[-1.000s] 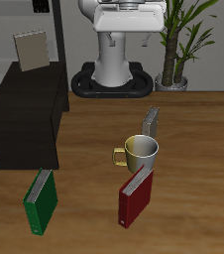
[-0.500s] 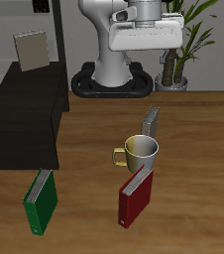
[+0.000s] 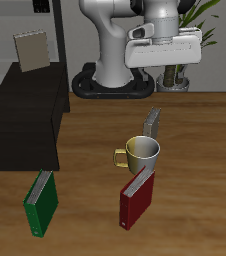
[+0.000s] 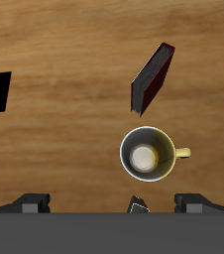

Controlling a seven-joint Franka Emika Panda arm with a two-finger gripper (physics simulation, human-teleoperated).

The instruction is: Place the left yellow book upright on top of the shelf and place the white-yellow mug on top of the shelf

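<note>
The robot's two-finger gripper point(image 3: 165, 50) hangs high above the wood-grain surface point(image 3: 195, 150), its jaws standing wide apart with nothing between them. Under it the cream-white mug with a yellow handle and olive inside point(image 3: 141, 154) stands upright on the planks, round and glossy. Just behind the mug, the thin yellow-tan book with grey page edges point(image 3: 152, 122) stands on edge, partly hidden by the mug. The dark red hardback book point(image 3: 137, 196) stands just in front of the mug, nearer the front edge. The large matte black box-shaped shelf point(image 3: 25, 118) sits well apart from them, and a green book point(image 3: 41, 202) stands before it.
</note>
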